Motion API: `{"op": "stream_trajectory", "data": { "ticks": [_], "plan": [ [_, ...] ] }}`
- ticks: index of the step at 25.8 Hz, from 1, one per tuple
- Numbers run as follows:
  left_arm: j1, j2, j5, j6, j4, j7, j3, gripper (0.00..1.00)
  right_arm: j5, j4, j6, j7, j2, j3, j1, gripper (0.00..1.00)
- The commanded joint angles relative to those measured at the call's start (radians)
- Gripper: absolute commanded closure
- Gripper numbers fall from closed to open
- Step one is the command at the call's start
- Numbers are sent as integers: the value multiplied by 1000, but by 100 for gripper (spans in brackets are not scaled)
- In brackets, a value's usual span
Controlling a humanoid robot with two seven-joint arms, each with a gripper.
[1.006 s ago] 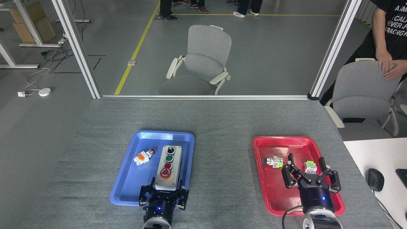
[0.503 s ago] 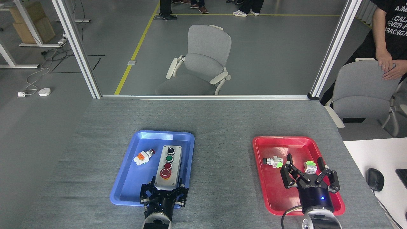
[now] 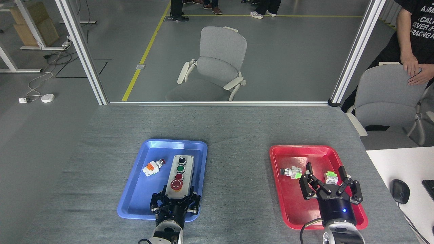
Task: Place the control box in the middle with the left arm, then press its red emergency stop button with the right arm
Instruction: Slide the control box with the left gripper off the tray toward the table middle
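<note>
The light-grey control box (image 3: 181,173) lies lengthwise in the blue tray (image 3: 149,193), with its red emergency stop button (image 3: 176,184) at the end nearest me. My left gripper (image 3: 176,196) is open, and its black claws stand on either side of the box's near end. My right gripper (image 3: 326,169), the one with white lettering, hovers open over the red tray (image 3: 291,203), beside a small green-ended switch part (image 3: 331,176). The middle (image 3: 237,176) of the grey table lies between the two trays.
A loose orange-ended switch part (image 3: 152,167) lies in the blue tray, left of the box. Another switch part (image 3: 291,172) lies in the red tray. A white side table with a black mouse (image 3: 400,191) stands at the right. A person (image 3: 415,40) stands by a chair at the far right.
My left gripper has moved forward, so its claws now reach around the near end of the control box. The right gripper has barely shifted.
</note>
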Motion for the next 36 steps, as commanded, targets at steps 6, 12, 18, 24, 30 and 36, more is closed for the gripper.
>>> {"op": "stream_trajectory", "data": {
  "ticks": [6,12,18,24,30,36],
  "plan": [
    [-17,11,3,-1,11,-4,-2,66,3,-1,-30,3,11,-1,-7,2],
    [-19,11,4,-1,14,-2,0,100,4,-1,-38,3,11,-1,-4,2],
    [-17,17,107,-11,-71,-2,1,100,6,0,-44,4,5,-10,-7,2],
    [-20,-12,139,-8,-147,-2,-27,100,7,-3,-45,6,5,-6,-7,2],
    [-49,-16,158,28,-138,5,-215,100,15,-15,-56,6,9,-6,2,2],
    [-88,-17,176,31,-32,2,-335,100,15,-13,-54,4,11,-6,12,2]
  ]
}}
